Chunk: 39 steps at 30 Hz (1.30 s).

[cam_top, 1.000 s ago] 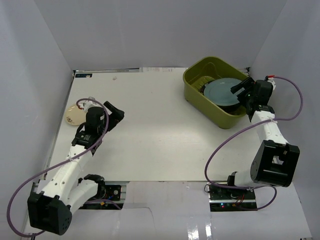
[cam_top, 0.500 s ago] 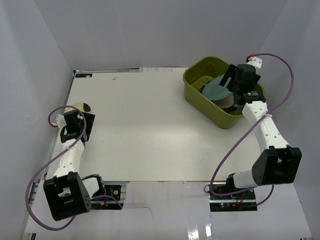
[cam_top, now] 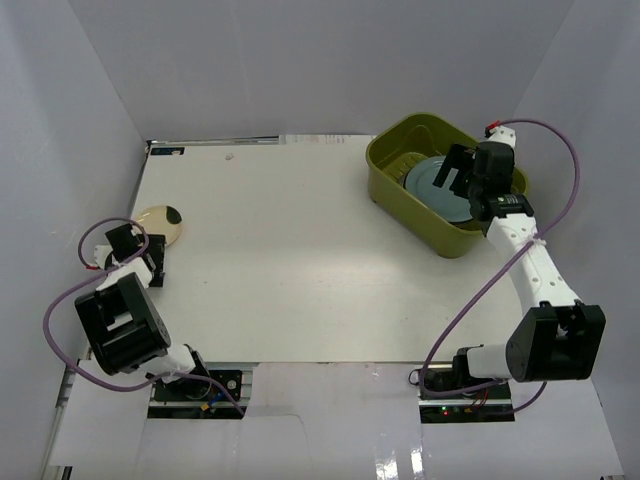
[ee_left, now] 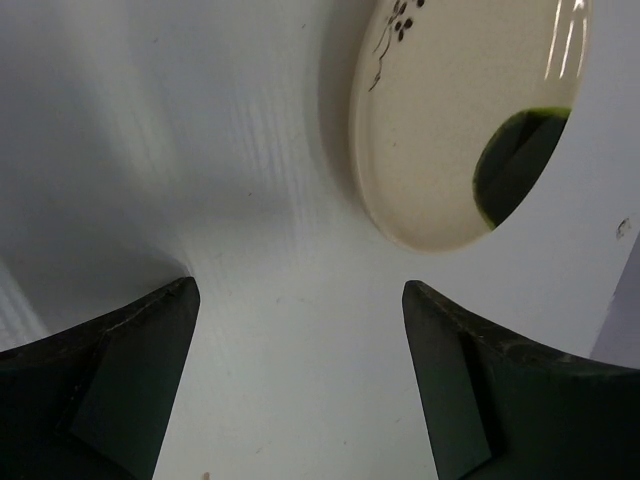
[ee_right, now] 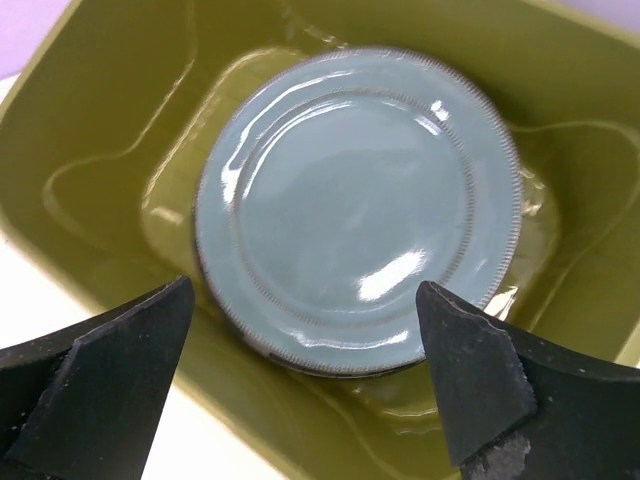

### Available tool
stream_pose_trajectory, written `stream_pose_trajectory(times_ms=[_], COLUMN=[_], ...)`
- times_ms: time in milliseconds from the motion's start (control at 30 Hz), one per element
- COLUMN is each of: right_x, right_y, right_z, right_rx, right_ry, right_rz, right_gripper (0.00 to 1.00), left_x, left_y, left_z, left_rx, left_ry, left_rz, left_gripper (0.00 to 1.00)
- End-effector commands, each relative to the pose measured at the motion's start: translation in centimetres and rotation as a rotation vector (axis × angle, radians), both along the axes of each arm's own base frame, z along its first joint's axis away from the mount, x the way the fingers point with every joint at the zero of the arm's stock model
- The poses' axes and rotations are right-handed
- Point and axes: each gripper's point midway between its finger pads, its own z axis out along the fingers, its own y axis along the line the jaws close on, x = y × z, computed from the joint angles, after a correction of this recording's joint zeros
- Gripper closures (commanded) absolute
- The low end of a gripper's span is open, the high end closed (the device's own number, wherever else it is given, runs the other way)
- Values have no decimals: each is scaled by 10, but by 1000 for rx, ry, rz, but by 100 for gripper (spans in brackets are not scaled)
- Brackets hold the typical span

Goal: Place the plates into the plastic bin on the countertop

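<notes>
Hovering over the plastic bin [ee_right: 110,130], the right gripper [ee_right: 300,300] is spread wide above the teal plate [ee_right: 355,205] lying inside. The left gripper [ee_left: 300,290], also spread, faces the cream plate [ee_left: 450,120] on the countertop [cam_top: 300,250]. Next, I think, it must close on the rim.

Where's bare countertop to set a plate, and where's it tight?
The white countertop is bare across its middle, between the cream round plate at the left edge and the olive-green plastic bin at the far right. Crowded: inside the bin, the teal round plate fills most of the floor beneath the right fingers.
</notes>
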Motion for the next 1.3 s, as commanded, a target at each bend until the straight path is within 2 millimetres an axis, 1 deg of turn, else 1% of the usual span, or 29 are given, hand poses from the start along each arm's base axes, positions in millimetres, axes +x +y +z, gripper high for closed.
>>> stream_pose_trajectory(times_ms=[0,33,67,100,133,167,200,233,267,300,333,367,400,467,500,533,600,667,733,800,933,967,1067,1200,1267], right_x=[-9,-19,-26,-37,-46,-53,-59,-70,-75,-81,-84,-86,-89,-91,-91,-92,-93,-93,-94,-96,-99,-100,-103,-104,-105], right_y=[26,39,49,55,67,77,84,88,95,97,100,102,104,109,110,111,112,113,114,116,120,122,122,125,129], right_z=[49,65,71,76,79,79,81,78,76,79,77,78,80,85,87,88,91,94,95,97,100,100,102,101,98], right_rx=[69,97,114,137,162,177,200,214,224,231,241,247,252,263,266,268,269,267,268,280,289,289,286,290,296], right_ry=[-182,-233,-256,-290,-303,-312,-332,-335,-336,-349,-342,-342,-348,-356,-358,-359,-363,-362,-363,-371,-367,-366,-374,-370,-366], right_rz=[144,205,244,267,323,359,382,407,431,440,451,457,466,481,484,487,490,493,493,500,512,517,517,525,535], right_gripper=[2,0,0,0,0,0,3,4,5,5,5,5,5,5,5,5,6,6,6,6,6,6,6,7,7], left_x=[29,32,36,40,42,44,46,47,49,52,52,52,52,50,50,51,46,44,44,41,33,32,29,28,28], left_y=[18,19,21,21,21,22,23,23,24,26,26,27,27,26,26,28,27,29,32,31,24,22,21,25,25], left_z=[16,12,4,1,-4,-7,-16,-20,-23,-26,-29,-30,-31,-35,-36,-38,-43,-43,-41,-46,-61,-63,-66,-65,-67], left_rx=[19,12,-1,-19,-26,-31,-45,-46,-49,-53,-52,-48,-50,-51,-48,-45,-44,-28,3,6,-40,-46,-46,-23,-22], left_ry=[-86,-83,-69,-70,-65,-65,-46,-34,-29,-22,-15,-11,-8,4,9,12,48,63,69,95,131,132,152,164,172], left_rz=[19,20,24,30,33,34,35,31,31,32,29,26,23,20,17,16,7,2,-21,-33,-34,-35,-43,-47,-50], left_gripper=[7,8,9,10,10,13,15,16,18,20,22,25,34,44,52,54,55,52,53,53,47,42,34,31,33])
